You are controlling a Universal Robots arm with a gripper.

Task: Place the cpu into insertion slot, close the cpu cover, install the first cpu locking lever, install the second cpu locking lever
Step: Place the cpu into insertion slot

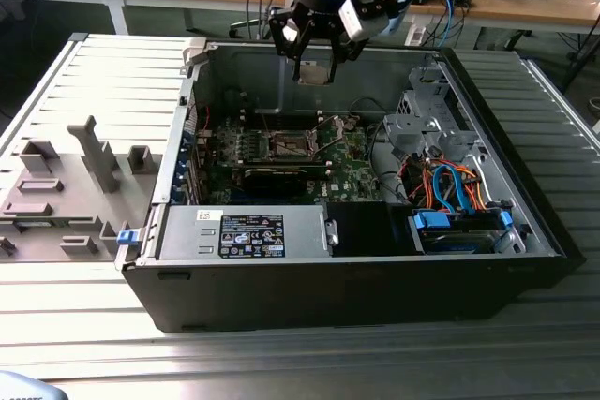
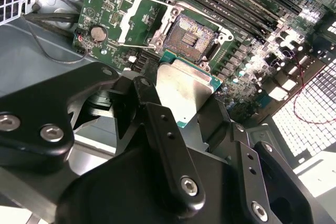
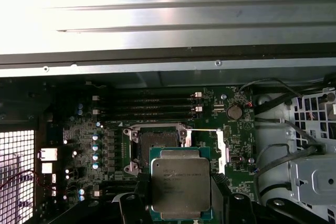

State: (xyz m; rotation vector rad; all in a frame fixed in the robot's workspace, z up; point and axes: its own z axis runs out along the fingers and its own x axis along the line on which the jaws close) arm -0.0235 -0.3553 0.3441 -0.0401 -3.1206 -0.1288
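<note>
Exterior view evenly lit, computer case (image 1: pixel 375 278) interior in shadow; first wrist view washes out white across the ribbed metal surface (image 3: pixel 157 24), motherboard (image 3: pixel 105 135) dim; second wrist view glares through the perforated grille (image 2: pixel 310 114), cpu (image 2: pixel 184 90) top reflecting.

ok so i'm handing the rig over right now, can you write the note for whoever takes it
Gripper: fingers shut on the flat square silver-grey cpu, held in the air over the open black computer case.
Insertion slot: the square dark-centred socket with a silver rim is empty and uncovered.
Cpu cover: the thin silver metal frame lies swung open beside the socket.
Done: cpu is in the grasp.
Left: seating the cpu, closing the cover, both locking levers.
</note>
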